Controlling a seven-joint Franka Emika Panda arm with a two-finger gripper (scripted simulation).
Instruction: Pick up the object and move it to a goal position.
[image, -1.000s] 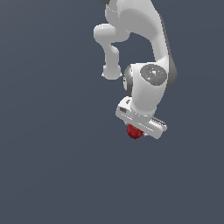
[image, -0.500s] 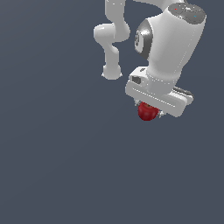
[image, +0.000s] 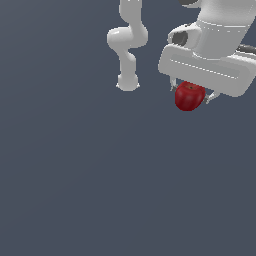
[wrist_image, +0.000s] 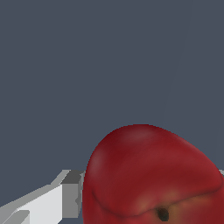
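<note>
The object (image: 189, 96) is a small glossy dark-red apple shape with a dimpled top, hanging just under the white hand in the exterior view's upper right. My gripper (image: 190, 96) is shut on the object, one thin fingertip showing on each side of it. The wrist view's lower right is filled by the object (wrist_image: 148, 175), its dark stem dimple near the frame edge, with one white finger (wrist_image: 48, 203) pressed against its side. The other finger is hidden behind the fruit.
The arm's white base (image: 127, 82) stands on the flat dark grey floor (image: 100, 190) toward the exterior view's upper middle, with the links curving up out of the frame. Nothing else shows on the floor.
The hand, with the object still held, has risen toward the camera and shifted to the exterior view's right, so both look much larger now.
</note>
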